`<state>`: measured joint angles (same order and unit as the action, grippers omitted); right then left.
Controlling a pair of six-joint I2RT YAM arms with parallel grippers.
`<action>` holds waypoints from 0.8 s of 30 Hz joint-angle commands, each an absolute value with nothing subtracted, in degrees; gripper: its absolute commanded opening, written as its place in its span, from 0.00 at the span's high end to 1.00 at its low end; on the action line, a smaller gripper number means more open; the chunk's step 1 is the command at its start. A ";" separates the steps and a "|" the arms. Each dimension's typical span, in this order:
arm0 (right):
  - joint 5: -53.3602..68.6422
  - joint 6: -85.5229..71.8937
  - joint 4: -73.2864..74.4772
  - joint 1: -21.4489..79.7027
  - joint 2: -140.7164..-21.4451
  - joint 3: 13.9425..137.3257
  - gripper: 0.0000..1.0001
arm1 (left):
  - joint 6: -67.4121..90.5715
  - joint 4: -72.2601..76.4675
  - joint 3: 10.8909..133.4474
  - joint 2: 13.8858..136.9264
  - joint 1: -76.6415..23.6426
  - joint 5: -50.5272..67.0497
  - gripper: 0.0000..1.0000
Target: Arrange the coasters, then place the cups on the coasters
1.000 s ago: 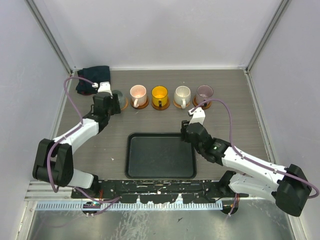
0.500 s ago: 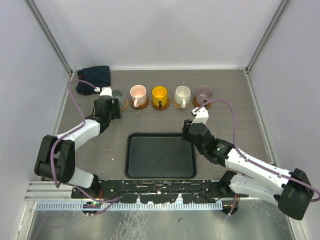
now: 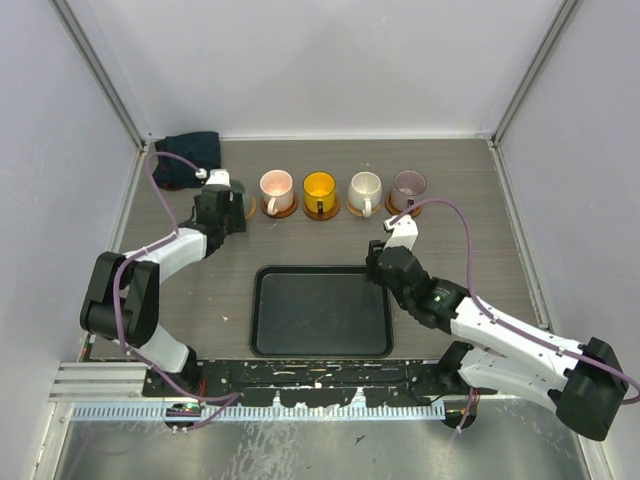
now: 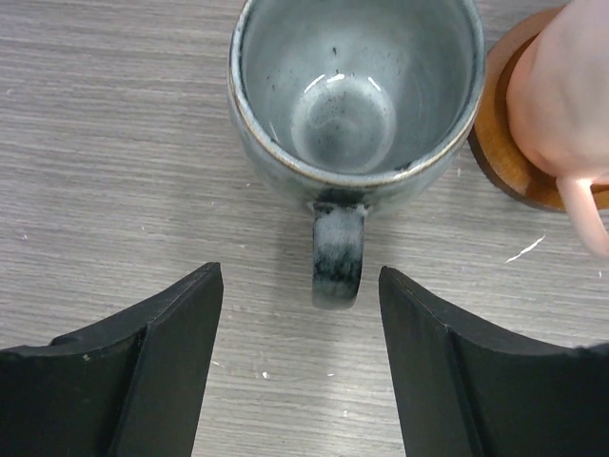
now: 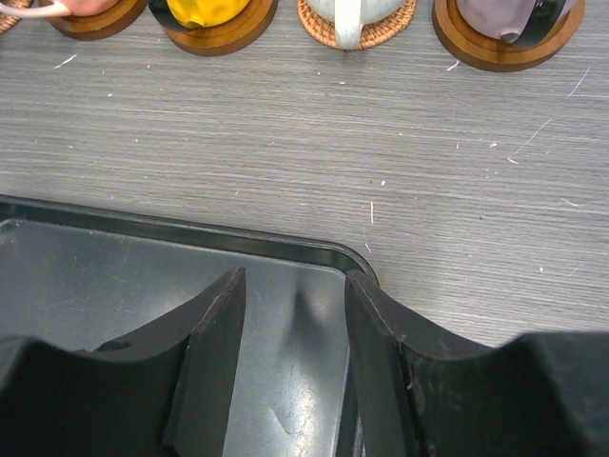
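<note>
Along the far side of the counter (image 3: 460,240) five cups stand in a row, left to right: grey cup (image 4: 352,95), pink cup (image 3: 276,186), yellow cup (image 3: 319,188), cream cup (image 3: 364,188), mauve cup (image 3: 409,184). The four on the right sit on coasters (image 5: 219,33); whether one lies under the grey cup cannot be told. The left tool (image 4: 300,276) is spread, its fingers flanking the tip of the grey cup's near-pointing handle without touching it. The right tool (image 5: 293,278), also spread and gripping nothing, hangs over the far right corner of the black tray (image 3: 320,310).

The grey cup (image 4: 352,95) looks glossy-glazed, the table (image 4: 114,190) matt wood-grain.
</note>
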<state>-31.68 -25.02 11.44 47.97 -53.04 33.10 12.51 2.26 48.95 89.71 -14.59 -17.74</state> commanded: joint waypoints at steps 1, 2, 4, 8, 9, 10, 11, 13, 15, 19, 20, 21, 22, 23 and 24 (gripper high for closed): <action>-32.14 -25.71 9.97 47.77 -53.91 35.16 0.49 | 12.71 3.96 51.91 90.21 -14.26 -19.24 0.32; -31.98 -25.66 9.79 47.79 -54.08 35.16 0.49 | 12.67 3.88 52.16 90.31 -14.31 -19.33 0.32; -31.78 -25.64 9.51 47.77 -54.36 35.29 0.49 | 12.72 3.36 52.56 90.50 -14.30 -19.68 0.32; -31.49 -25.66 9.24 47.73 -54.79 35.42 0.49 | 12.71 2.52 52.44 90.40 -14.26 -20.37 0.32; -31.47 -25.60 9.23 47.74 -54.82 35.42 0.49 | 12.74 2.39 52.39 90.25 -14.32 -20.67 0.32; -31.47 -25.59 9.23 47.79 -54.83 35.46 0.49 | 12.78 2.11 52.32 90.14 -14.25 -21.08 0.32; -31.46 -25.57 9.23 47.77 -54.84 35.44 0.49 | 12.86 1.87 52.23 89.96 -14.31 -21.50 0.32; -31.38 -25.57 9.23 47.73 -54.84 35.34 0.49 | 12.92 1.51 52.08 89.76 -14.08 -21.78 0.32; -31.38 -25.58 9.23 47.73 -54.90 35.38 0.49 | 13.02 1.34 52.09 89.52 -13.79 -21.80 0.32; -31.38 -25.66 9.23 47.73 -54.83 35.25 0.49 | 13.17 0.93 52.18 89.47 -13.49 -21.81 0.32; -31.38 -25.69 9.27 47.72 -54.84 35.24 0.49 | 13.18 0.94 52.17 89.47 -13.52 -21.88 0.32; -31.38 -25.71 9.23 47.77 -54.78 35.28 0.49 | 13.19 0.86 52.18 89.40 -13.42 -21.97 0.32; -31.38 -25.74 9.23 47.73 -54.76 35.25 0.49 | 13.24 0.84 52.14 89.39 -13.32 -21.97 0.32; -31.38 -25.68 9.23 47.74 -54.82 35.24 0.49 | 13.29 0.84 52.18 89.32 -13.32 -21.94 0.32; -31.34 -25.67 9.23 47.74 -54.84 35.18 0.49 | 13.34 0.86 52.12 89.30 -13.24 -21.89 0.32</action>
